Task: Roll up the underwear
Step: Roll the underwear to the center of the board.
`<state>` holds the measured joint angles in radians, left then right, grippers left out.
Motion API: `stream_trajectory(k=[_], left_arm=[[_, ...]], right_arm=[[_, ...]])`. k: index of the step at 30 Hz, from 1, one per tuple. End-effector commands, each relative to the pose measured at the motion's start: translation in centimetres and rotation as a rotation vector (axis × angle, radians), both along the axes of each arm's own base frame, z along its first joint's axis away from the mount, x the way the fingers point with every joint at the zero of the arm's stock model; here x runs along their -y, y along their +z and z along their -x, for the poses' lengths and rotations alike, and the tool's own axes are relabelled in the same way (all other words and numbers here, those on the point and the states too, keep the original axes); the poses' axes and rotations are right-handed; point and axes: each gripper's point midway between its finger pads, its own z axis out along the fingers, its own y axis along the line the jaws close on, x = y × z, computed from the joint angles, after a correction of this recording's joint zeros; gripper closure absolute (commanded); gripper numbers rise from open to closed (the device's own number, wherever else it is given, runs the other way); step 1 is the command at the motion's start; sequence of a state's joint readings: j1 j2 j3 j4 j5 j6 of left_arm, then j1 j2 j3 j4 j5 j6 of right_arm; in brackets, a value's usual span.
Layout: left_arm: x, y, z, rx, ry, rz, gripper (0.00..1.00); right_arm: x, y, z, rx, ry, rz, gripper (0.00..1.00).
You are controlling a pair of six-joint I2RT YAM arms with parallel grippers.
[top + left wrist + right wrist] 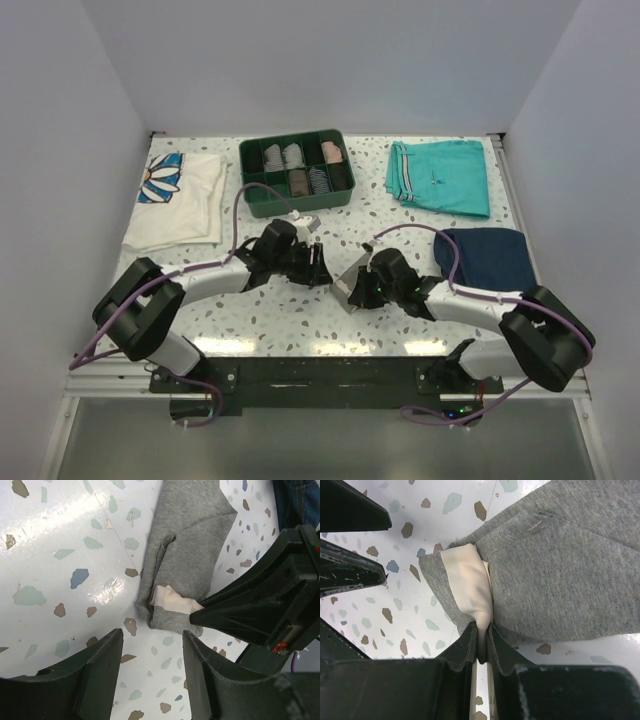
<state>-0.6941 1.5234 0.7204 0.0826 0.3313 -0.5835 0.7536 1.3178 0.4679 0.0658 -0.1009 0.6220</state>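
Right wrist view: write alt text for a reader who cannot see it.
The right tool pinches the cream band at the edge of the grey underwear, which lies partly folded on a speckled white table. The left tool stands open at the upper left, not touching the cloth.

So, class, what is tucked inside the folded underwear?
A cream strip shows at the end of the underwear, pinched by the right gripper. How far it runs inside is hidden by grey cloth.
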Motion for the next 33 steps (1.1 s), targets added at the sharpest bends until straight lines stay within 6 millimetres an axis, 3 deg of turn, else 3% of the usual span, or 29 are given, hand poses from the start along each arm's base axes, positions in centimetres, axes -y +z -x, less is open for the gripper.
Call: stream_trajectory(k=[1,13,20,25,29,33], left_arm=[[0.2,0.6,0.0,0.052,-0.034,0.034,0.43],[2.2,-0.9,-0.6,0.042,-0.063,0.120,0.38],[1.6,-2.6,-1.2,0.015,-0.023,0.104,0.37],[1.7,-2.8,-1.7,0.001,-0.013,0.132,0.37],[1.9,-3.4,-1.6,-0.019,-0.018,0.123,0.44],[1.5,-4.2,-1.1,-0.043,-0.016,0.111,0.62]], right_arm=[[0.7,-1.9,0.7,-0.065,-0.014,0.022,1.00],[0.3,-2.8,0.9,-0.097,0.035,0.042,0.99],[0.5,-3.2,1.4,-0.110,0.058,0.056,0.99],[0.3,-3.6,1.5,-0.121,0.074,0.059,0.99],[0.1,-3.6,1.5,-0.123,0.085,0.056,0.99],[0.1,-3.6,1.4,-0.122,0.086,0.056,0.99]])
